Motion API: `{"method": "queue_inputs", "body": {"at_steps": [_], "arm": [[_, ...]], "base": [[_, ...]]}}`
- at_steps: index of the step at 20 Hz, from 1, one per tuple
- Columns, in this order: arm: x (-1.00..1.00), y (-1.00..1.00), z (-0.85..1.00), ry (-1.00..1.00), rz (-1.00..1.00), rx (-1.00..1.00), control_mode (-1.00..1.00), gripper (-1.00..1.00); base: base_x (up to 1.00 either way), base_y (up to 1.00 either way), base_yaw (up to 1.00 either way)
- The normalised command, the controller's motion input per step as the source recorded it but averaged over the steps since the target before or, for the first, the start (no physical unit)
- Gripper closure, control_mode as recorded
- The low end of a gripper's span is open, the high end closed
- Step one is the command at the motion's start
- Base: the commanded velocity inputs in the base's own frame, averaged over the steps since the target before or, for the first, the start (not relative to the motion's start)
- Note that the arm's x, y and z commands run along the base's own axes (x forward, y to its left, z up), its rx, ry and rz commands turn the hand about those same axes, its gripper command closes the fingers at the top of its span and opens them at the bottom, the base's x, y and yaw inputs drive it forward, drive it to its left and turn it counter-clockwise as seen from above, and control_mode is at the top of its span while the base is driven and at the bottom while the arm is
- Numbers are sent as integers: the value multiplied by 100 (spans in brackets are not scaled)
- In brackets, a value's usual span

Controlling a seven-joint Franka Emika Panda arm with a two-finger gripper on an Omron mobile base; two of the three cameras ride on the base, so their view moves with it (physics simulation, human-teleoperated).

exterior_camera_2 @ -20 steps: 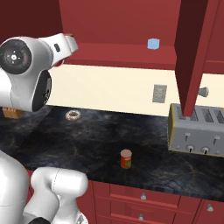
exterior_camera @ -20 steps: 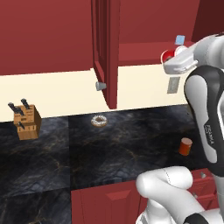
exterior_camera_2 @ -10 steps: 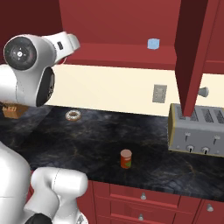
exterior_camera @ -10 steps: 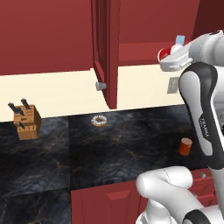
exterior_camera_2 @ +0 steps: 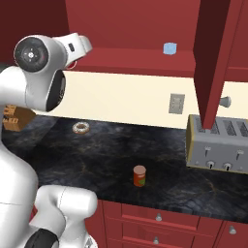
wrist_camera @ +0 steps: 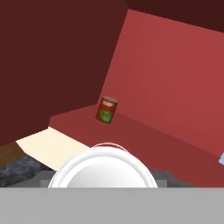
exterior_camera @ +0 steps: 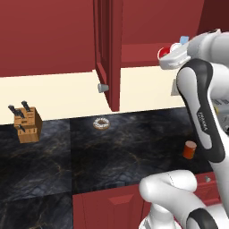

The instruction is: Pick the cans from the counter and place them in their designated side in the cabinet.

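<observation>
Over the last second my arm has crept a little up and toward the left of the left base view, and my wrist has slid a touch rightward in the right base view. That carries me closer to the open dark red wall cabinet (exterior_camera: pixel 147 27). My fingers (exterior_camera: pixel 172 56) are clenched on the bright red can with a pale top (wrist_camera: pixel 103 168). It hangs in the air in front of the cabinet's red inner shelf (wrist_camera: pixel 144 135), its round top large at the bottom centre of the hand view.

The second red can with a green label (exterior_camera_2: pixel 139 176) has not moved. It stands at the lower middle of the right base view, on the black marble-look table (exterior_camera: pixel 112 152), well away from me. The small light-blue box (exterior_camera_2: pixel 169 48) sits where it was on the shelf.

Further in, left of centre in the hand view, a dark red can with a green label (wrist_camera: pixel 106 110) leans on the shelf.

I judge the carry nearly done. What remains is reaching in, setting this can down on its proper side and letting go, then fetching the one left on the table.
</observation>
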Motion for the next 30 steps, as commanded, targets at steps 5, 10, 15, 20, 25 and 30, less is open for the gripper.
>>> {"method": "queue_inputs", "body": {"at_steps": [5,10,15,20,25,30], "arm": [[22,7,0,2,0,0,-100,100],[25,10,0,8,0,0,-100,100],[22,6,-1,5,0,0,-100,100],[26,2,0,3,0,0,-100,100],[31,3,-2,1,0,0,-100,100],[31,4,-1,0,0,0,-100,100]], "base": [[0,0,0],[0,0,0],[0,0,0],[0,0,0],[0,0,0],[0,0,0]]}}
